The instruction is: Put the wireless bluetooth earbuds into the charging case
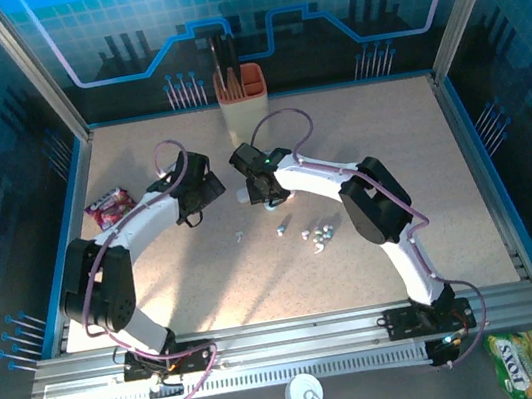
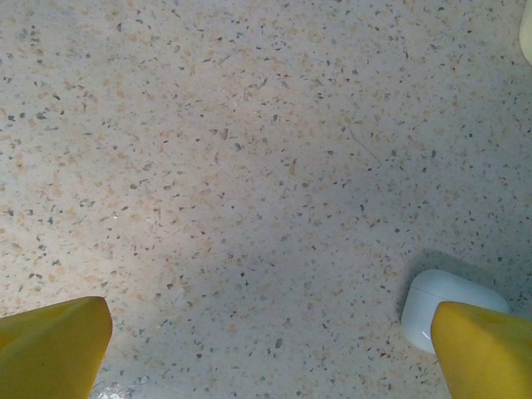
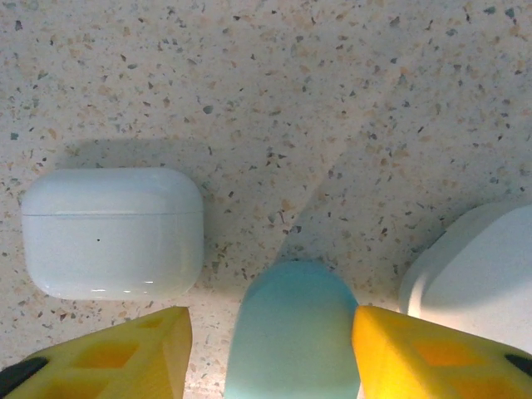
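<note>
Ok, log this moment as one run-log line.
left gripper: open, above speckled table | right gripper: straddles teal rounded plastic case, grip unclear | tiny whitish-silver earbuds: loose on table

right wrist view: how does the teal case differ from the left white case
The teal case sits between the fingers of the right gripper; the left white case lies free beside them. The left white case shows a lid seam, the teal case none. Both are smooth, rounded.
</note>
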Available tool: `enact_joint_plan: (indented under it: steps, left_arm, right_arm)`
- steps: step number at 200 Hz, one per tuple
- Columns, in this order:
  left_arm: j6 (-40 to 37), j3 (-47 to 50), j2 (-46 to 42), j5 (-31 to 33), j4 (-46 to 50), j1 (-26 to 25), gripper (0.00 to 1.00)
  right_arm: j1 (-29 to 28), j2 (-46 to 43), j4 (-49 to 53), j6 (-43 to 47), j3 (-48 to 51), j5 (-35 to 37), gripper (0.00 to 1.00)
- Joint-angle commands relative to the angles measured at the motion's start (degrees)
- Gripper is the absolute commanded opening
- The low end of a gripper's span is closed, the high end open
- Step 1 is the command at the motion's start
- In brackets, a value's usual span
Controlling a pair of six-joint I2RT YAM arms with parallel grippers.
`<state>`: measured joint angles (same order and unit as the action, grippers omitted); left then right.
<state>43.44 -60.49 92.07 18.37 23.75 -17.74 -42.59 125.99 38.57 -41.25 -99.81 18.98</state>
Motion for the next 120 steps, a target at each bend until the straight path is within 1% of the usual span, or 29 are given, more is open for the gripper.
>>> enact_joint_plan:
  steps: [1, 37, 97, 120]
  left_arm:
    - [-0.97, 1.16, -1.90, 1.43, 0.38, 0.25, 0.99]
    - [-1.24, 1.34, -1.90, 1.65, 0.03, 0.25, 0.99]
    - [-1.61, 1.43, -1.82, 1.32, -0.48, 0.25, 0.99]
    - [-1.69, 1.39, -1.94, 1.34, -0.53, 0.25, 0.99]
  right_arm:
    - [-0.14, 1.62, 3.43, -2.42, -1.20, 0.50, 0.56]
    - [-0.24, 1.19, 3.68, -2.51, -1.07, 1.15, 0.58]
    - [-0.10, 1.35, 2.96, -2.89, -0.48, -0.86, 0.58]
    - [0.62, 2.38, 2.75, -4.37, -0.67, -2.82, 0.58]
